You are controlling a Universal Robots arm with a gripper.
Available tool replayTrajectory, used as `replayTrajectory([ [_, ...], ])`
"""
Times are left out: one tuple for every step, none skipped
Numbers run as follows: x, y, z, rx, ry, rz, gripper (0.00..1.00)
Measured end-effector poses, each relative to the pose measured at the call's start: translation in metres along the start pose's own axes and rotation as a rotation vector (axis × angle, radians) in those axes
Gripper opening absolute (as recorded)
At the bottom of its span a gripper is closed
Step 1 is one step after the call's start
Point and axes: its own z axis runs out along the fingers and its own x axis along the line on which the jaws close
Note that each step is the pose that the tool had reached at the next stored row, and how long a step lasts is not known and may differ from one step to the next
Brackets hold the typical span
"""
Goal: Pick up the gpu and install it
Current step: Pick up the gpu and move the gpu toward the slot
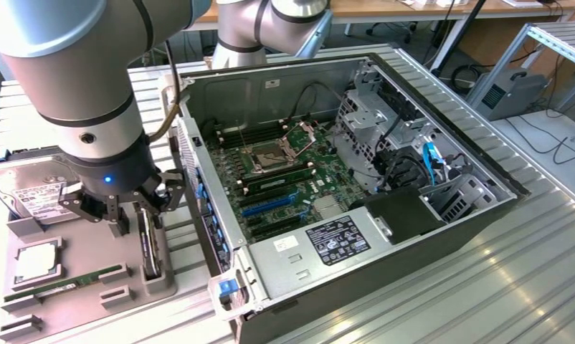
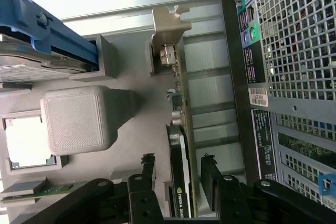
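Ribbed metal workbench [image 1: 517, 272] carries an open black computer case [image 1: 364, 294] and, on the exterior view's left, a grey holder tray [image 1: 77, 251]. The gpu [image 1: 150, 244], a thin green card with black cooler and silver bracket, stands on edge in a tray slot, near the case. The gripper [image 1: 139, 218] straddles it, jaws wide, holding nothing. It looks stiff, light and fragile; the cooler faces suit gripping. Clearance beside the case wall seems tight.

The gripper [image 1: 142, 215] is hanging with its jaws spread over the gpu [image 1: 152, 251], which is standing on edge in a slot of the grey tray [image 1: 82, 247]. A hard drive [image 1: 34, 193] and a RAM stick [image 1: 63, 283] are resting on the same tray. The open computer case [image 1: 364, 215] is lying just beside it, toward the exterior view's right.
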Motion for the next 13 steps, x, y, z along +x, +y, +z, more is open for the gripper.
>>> replayTrajectory([
  [0.0002,0.0011,0.0003,0.0,0.0,0.0,0.48],
  [0.0004,0.0025,0.0005,0.0,0.0,0.0,0.48],
  [0.0006,0.0038,0.0008,-0.0001,-0.0001,0.0,0.48],
  [0.0008,0.005,0.0011,-0.0001,-0.0001,0.0,0.48],
  [0.001,0.0059,0.0014,-0.0001,0.0,0.0,0.48],
  [0.001,0.0062,0.002,-0.0002,-0.0001,0.0,0.48],
  [0.001,0.0063,0.0029,-0.0002,-0.0002,0.0,0.48],
  [0.001,0.0064,0.0036,0.0003,-0.0001,0.0,0.48],
  [0.0011,0.0064,0.0044,0.0006,-0.0001,0.0,0.48],
  [0.0011,0.0064,0.0053,0.0009,-0.0002,0.0,0.48],
  [0.0012,0.0064,0.0063,0.001,-0.0002,0.0,0.48],
  [0.0011,0.0065,0.007,0.0011,-0.0002,0.0,0.48],
  [0.0009,0.0067,0.0076,0.0018,-0.0002,0.0,0.48],
])
